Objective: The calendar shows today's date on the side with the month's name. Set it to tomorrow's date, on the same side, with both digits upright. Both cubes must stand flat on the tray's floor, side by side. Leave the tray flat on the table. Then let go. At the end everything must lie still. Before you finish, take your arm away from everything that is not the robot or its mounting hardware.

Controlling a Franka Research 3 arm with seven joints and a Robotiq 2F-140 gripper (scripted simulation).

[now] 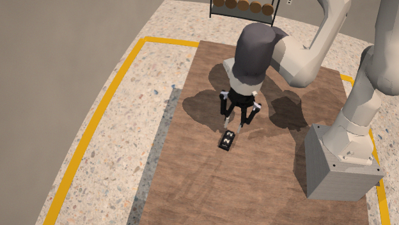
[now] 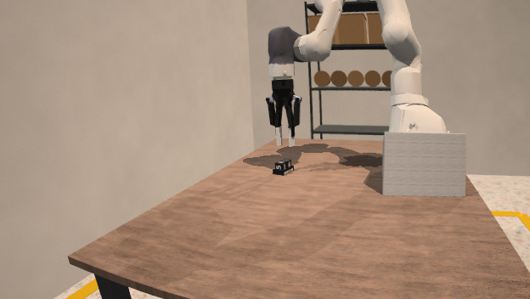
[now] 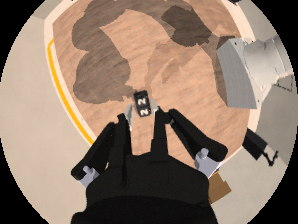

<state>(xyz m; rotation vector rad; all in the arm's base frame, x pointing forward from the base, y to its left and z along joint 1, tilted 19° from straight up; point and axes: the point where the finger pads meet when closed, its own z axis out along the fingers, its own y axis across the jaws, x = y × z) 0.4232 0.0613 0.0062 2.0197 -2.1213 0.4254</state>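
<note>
Two cubes (image 1: 226, 140) (image 2: 283, 163) (image 3: 144, 112) sit in the tray (image 1: 224, 148) (image 2: 279, 172) (image 3: 141, 93); your gripper (image 1: 233, 127) (image 2: 284, 143) (image 3: 142, 106) is empty, fingers apart, and tomorrow's date remains unconfirmed.

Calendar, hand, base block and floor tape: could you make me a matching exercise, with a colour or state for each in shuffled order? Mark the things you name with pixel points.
Things
1. calendar (image 1: 227, 140) (image 2: 283, 168) (image 3: 142, 103)
2. hand (image 1: 233, 129) (image 2: 285, 144) (image 3: 142, 106)
3. base block (image 1: 348, 186) (image 2: 425, 170) (image 3: 237, 75)
4. floor tape (image 1: 94, 119) (image 2: 505, 213) (image 3: 64, 105)

Colours and states
A. grey, box-shaped
B. yellow, in straight strips
C. mostly black, on the tabletop (image 1: 192, 179) (image 2: 297, 246) (image 3: 145, 37)
D. raised, partly open, holding nothing

Pairs: 1-C, 2-D, 3-A, 4-B
</note>
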